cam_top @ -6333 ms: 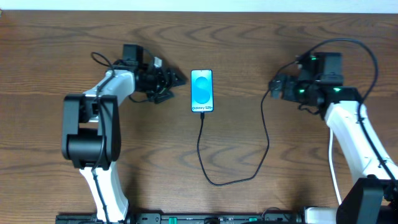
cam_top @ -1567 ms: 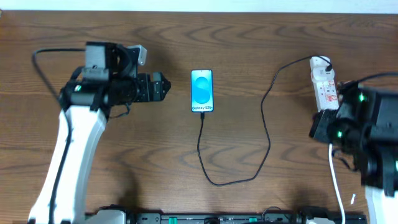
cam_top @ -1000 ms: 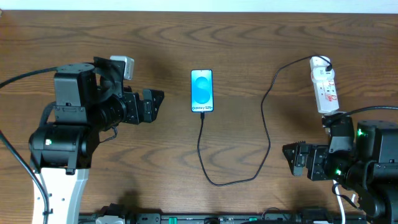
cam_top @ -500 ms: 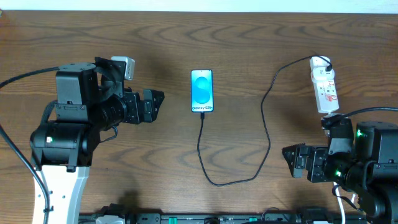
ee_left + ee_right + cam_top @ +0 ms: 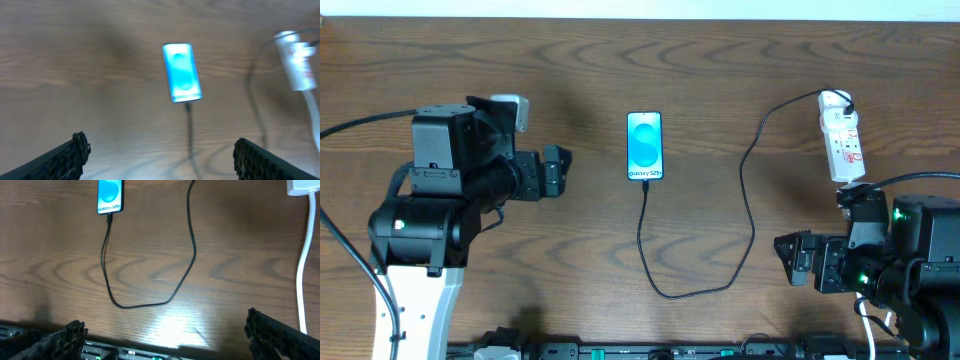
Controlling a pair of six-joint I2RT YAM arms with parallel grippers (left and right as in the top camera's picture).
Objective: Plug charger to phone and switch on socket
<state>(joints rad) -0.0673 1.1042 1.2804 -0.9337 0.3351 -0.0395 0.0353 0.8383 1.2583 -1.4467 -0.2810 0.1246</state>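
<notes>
Ahead of the left claw (image 5: pixel 560 172), spread wide and empty, lies one phone (image 5: pixel 644 146) (screen lit blue), one charger (image 5: pixel 751 222) meeting its near edge. Off to one side of the right claw (image 5: pixel 786 260), also wide and empty, lies one socket (image 5: pixel 843 140).

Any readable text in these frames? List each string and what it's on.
"Galaxy S25": caption at the bottom of the phone screen, clearest in the right wrist view.
Red marks on the socket: too small to read.
No other text shows.
</notes>
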